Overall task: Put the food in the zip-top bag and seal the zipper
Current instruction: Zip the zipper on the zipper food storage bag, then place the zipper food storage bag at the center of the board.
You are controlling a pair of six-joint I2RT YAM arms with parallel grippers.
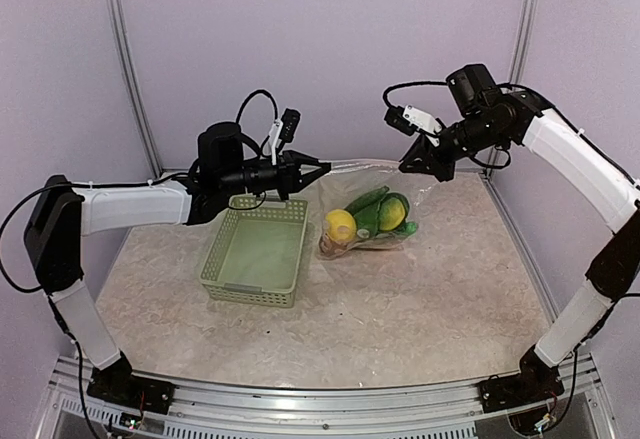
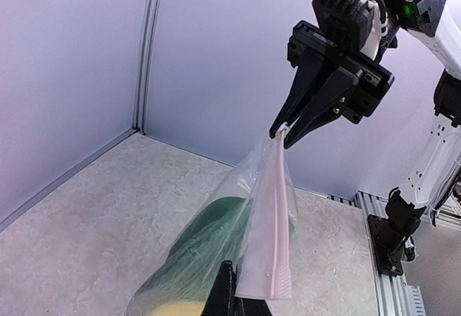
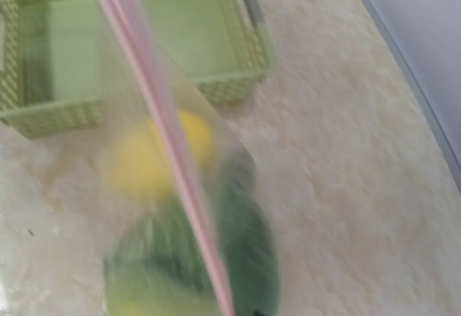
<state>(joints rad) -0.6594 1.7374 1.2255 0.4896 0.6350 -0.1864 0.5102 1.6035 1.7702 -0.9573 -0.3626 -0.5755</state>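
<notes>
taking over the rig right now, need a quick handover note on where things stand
Left gripper: shut on one end of the zip-top bag mouth.
Right gripper: shut on the zipper partway along, sliding toward the other end.
The bag is stretched between them, its bottom on the table.
Done: the food is in the bag; the basket holds none.
Left: check the zipper is pressed shut along its full width; the views don't settle that.

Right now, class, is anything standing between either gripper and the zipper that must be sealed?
Nothing visible does. The right gripper partway along and left gripper at one end each pinch the zipper, stretched between them. The food lies inside the bag; the basket sits aside.
</notes>
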